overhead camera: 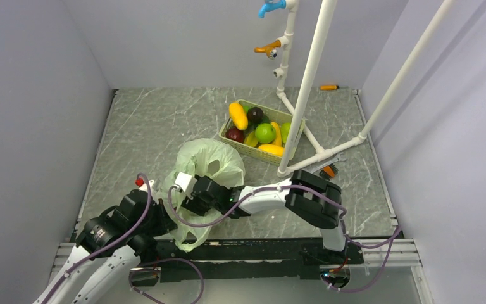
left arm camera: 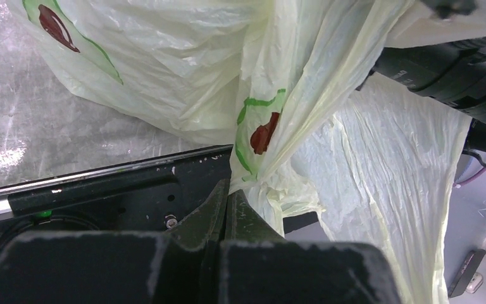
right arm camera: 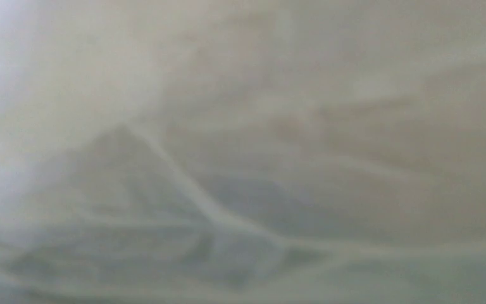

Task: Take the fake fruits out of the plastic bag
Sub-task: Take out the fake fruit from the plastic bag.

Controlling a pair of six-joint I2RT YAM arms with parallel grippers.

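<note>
Plastic bag, pale green, thin, crinkly, translucent. It lies by the middle of the table's near edge, slightly left, with its lower fold drawn over the black rail along that edge. The film carries printed maroon blobs with green outlines.

Surface and room: grey marbled table, boxed by plain pale grey walls on the left, far and right sides. A white pipe frame stands toward the far-right corner. A small orange item lies at the far edge.

Left pincer: fingers pressed together, pinching a gathered fold of the bag just above the rail.
Right pincer: reaches from the right into the bag's mouth. Its fingertips are hidden by film, so I cannot tell whether they are spread or pressed together.
The right wrist view shows only blurred, milky film, and nothing inside the bag can be made out.

A beige slotted tray, right of centre toward the far edge and apart from the bag, holds glossy plastic fake fruits. One pipe of the frame cuts across its right end.

Count visible in the tray:
- yellow oblong fruits: 4
- bright green round fruit: 1
- maroon fruit: 1
- dark purple fruit: 1
- other green shapes by the pipe: unclear

Bags 1, trays 1, arms 2.
</note>
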